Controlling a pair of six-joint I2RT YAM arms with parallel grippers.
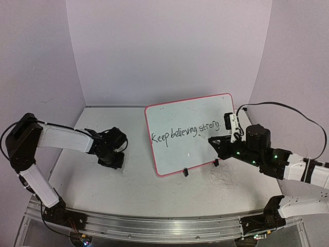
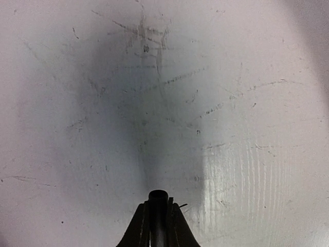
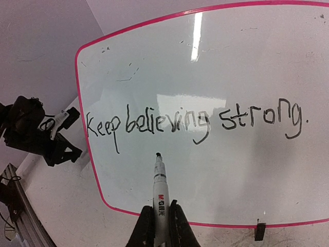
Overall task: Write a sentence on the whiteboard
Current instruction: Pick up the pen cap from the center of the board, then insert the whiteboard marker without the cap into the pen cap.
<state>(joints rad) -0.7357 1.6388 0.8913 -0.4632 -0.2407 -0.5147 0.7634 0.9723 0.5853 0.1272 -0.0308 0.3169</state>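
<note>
The whiteboard (image 1: 193,154) stands tilted on the table, white with a pink rim, and fills most of the right wrist view (image 3: 231,62). The sentence (image 1: 186,132) "Keep believing strong." runs across it in black (image 3: 195,123). My right gripper (image 1: 222,146) is shut on a white marker (image 3: 160,193). The marker's uncapped black tip points at the board just below the word "believing"; contact cannot be judged. My left gripper (image 1: 112,160) hovers low over the table left of the board, pointing down, shut on a short black tube-shaped cap (image 2: 158,199).
The scuffed grey-white tabletop (image 2: 231,103) carries faint scribble marks, some in front of the board (image 1: 223,177). Small black clips (image 1: 185,173) prop the board's lower edge (image 3: 260,231). Purple walls enclose the table at the back and sides. A cable loops over the right arm (image 1: 288,108).
</note>
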